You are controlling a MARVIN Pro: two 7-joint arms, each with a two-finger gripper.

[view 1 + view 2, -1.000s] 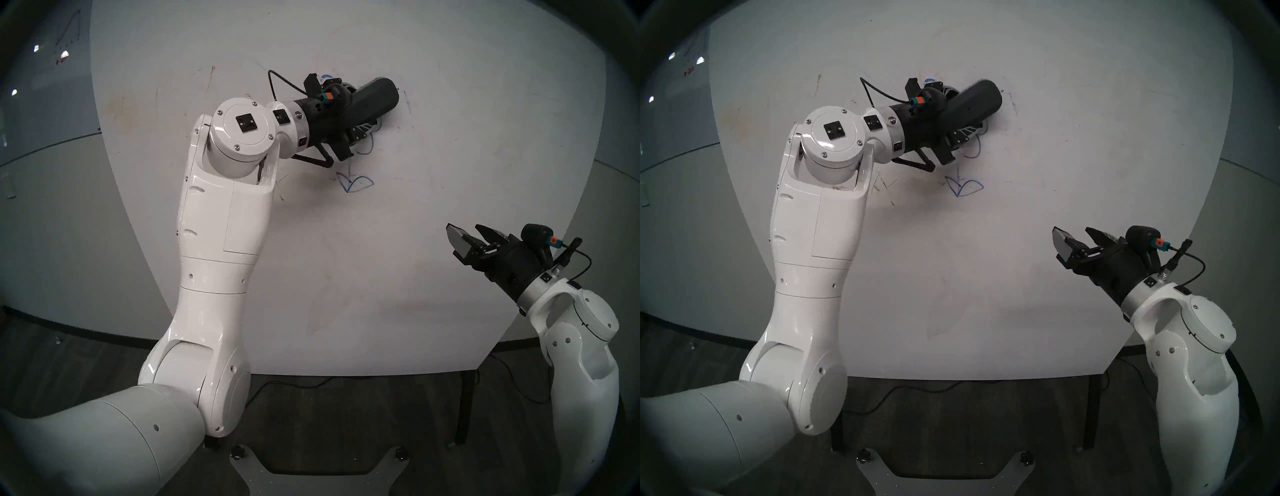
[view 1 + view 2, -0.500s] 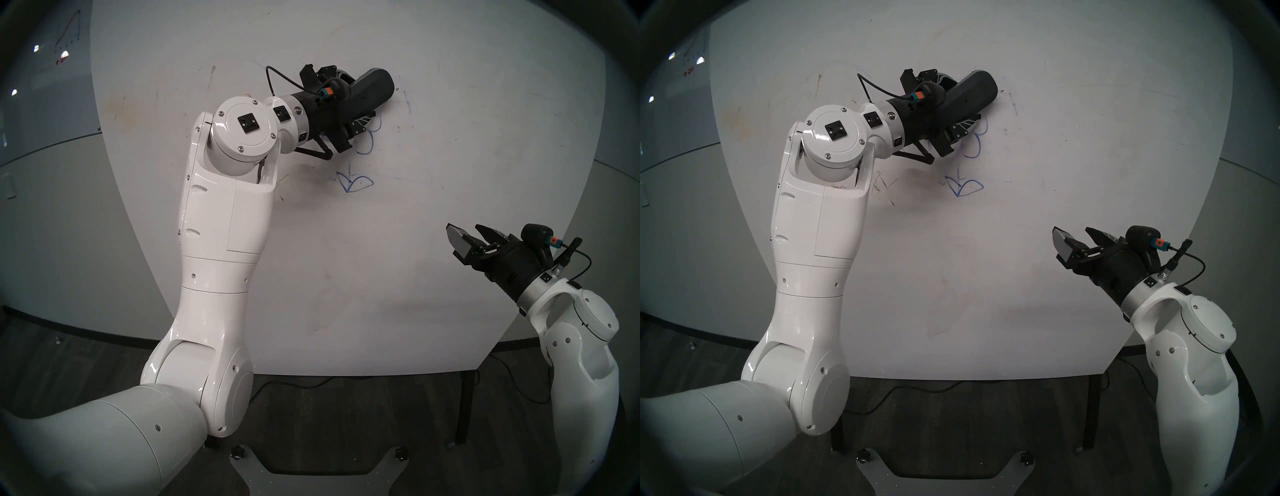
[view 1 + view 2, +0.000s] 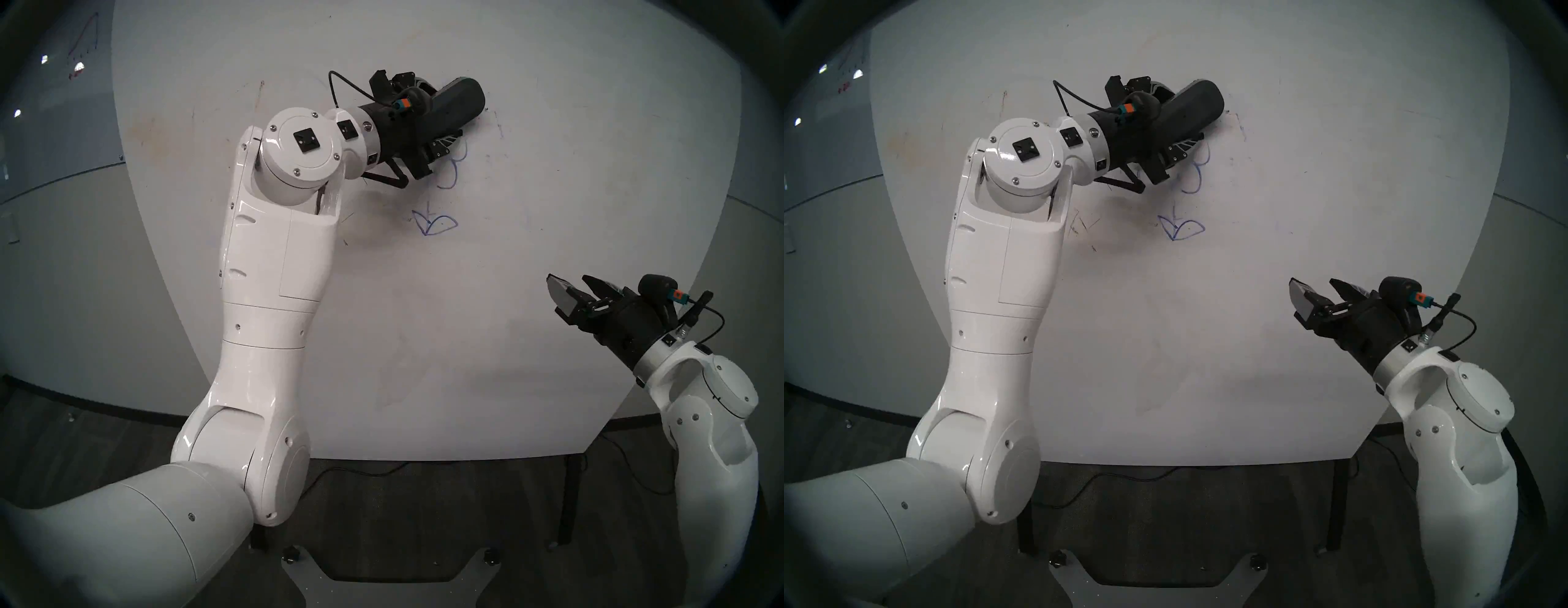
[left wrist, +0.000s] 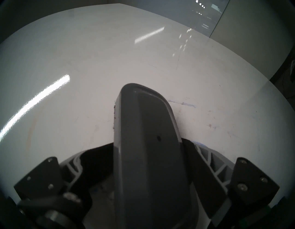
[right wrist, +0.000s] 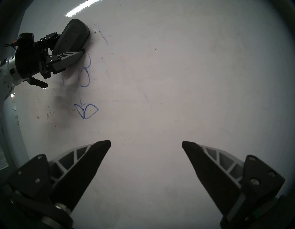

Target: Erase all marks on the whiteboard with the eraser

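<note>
eraser (image 3: 459, 104) shifted up, long axis pointing up-right on whiteboard (image 3: 551, 212)

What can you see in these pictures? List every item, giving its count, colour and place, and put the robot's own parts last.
whiteboard: one, white with brownish smudges, filling the middle.
marks: blue lines, two leaves low, petal loops just under the eraser.
scratchy stains: several, brown and black, beside the left arm.
wall panel: one, grey with a red graph, far left.
eraser: one, dark grey, against the board.
left gripper: black, clamped on the eraser.
right gripper: black, open, empty, lower right.
</note>
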